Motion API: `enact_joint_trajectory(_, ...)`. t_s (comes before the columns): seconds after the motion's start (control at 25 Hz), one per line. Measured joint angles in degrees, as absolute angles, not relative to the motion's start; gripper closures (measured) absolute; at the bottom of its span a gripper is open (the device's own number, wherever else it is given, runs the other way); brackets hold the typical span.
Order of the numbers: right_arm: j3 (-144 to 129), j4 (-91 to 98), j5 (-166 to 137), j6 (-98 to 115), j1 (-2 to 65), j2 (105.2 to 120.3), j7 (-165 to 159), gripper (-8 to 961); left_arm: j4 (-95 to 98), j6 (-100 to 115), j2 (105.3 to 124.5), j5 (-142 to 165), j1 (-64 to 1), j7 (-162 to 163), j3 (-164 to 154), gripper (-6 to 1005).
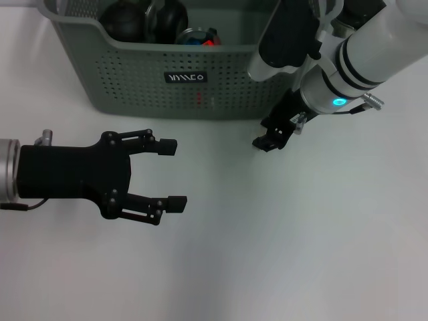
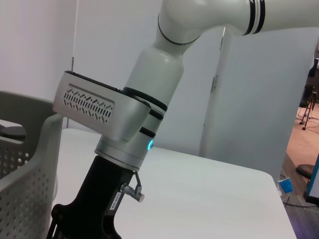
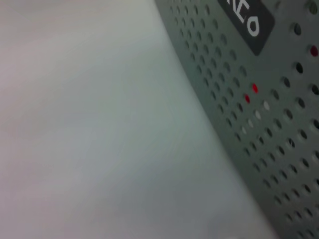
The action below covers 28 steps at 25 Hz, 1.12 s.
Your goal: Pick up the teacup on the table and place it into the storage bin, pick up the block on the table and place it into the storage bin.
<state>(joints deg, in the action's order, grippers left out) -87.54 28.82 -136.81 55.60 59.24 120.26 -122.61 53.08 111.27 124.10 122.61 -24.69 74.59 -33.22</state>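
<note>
Head view: my left gripper [image 1: 175, 172] hangs spread and empty near the stiff, perforated storage bin [image 1: 134, 80] at the table's [image 1: 281, 241] far edge; my right gripper [image 1: 271, 142] can't be judged; no teacup or block visible to grasp.

White right arm [image 1: 374, 47] with black rings, a cyan light and black gripper [image 1: 271, 142]; left gripper [image 1: 170, 172] black on a silver wrist.
</note>
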Motion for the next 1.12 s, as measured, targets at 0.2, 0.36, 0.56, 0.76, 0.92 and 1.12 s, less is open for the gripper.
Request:
enact_joint_trajectory(0.2, -87.54, 28.62, -136.82, 55.42, 59.09, 120.23, -122.74, 512, 53.08, 111.27, 124.10, 122.61, -24.70, 74.67, -33.22, 60)
enact_joint_trajectory(0.36, -87.54, 28.27, -136.88, 55.32, 59.12, 120.23, -122.89, 614, 53.09, 111.27, 124.10, 122.61, -24.72, 74.69, -33.22, 60)
enact_joint_trajectory(0.56, -87.32, 28.31, -136.93, 55.58, 59.16, 120.21, -123.26, 755, 53.09, 111.27, 124.10, 122.61, -24.78, 74.74, -33.22, 60)
enact_joint_trajectory(0.76, -85.03, 31.67, -136.88, 59.61, 58.24, 119.74, -123.25, 754, 53.09, 111.30, 124.10, 122.61, -24.79, 75.24, -33.22, 60)
enact_joint_trajectory(0.92, -79.11, 42.65, -136.68, 70.55, 54.95, 119.47, -122.78, 753, 53.33, 111.44, 124.04, 122.61, -24.78, 75.89, -33.14, 60)
enact_joint_trajectory(1.12, -72.01, 51.85, -133.53, 82.77, 53.77, 119.82, -122.07, 756, 53.52, 111.37, 123.96, 122.82, -24.65, 76.11, -31.85, 60)
